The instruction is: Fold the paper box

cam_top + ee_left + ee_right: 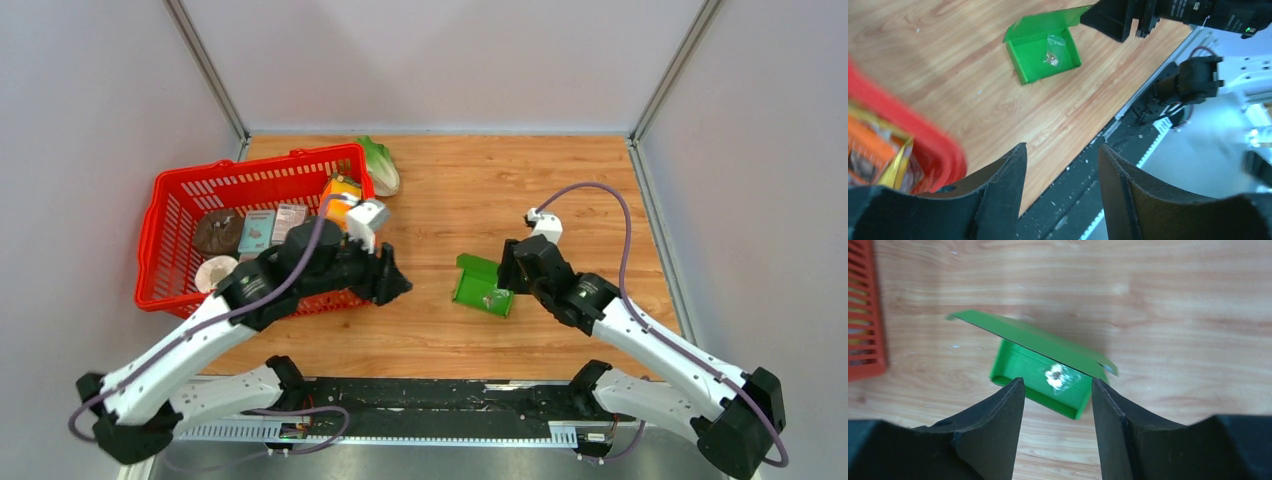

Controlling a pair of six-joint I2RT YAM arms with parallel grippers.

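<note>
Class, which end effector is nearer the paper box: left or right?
Right. The right end effector hangs open over the right edge of the paper box; the left end effector is apart to its left, beside the red basket.

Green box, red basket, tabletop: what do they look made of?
The paper box: thin matte card, likely; its lid shows a thin edge and sharp creases. The red basket: moulded plastic by the look, with slotted lattice walls and a slight sheen. The table: wood-grain surface with a soft sheen; solid wood or laminate, cannot tell.
</note>
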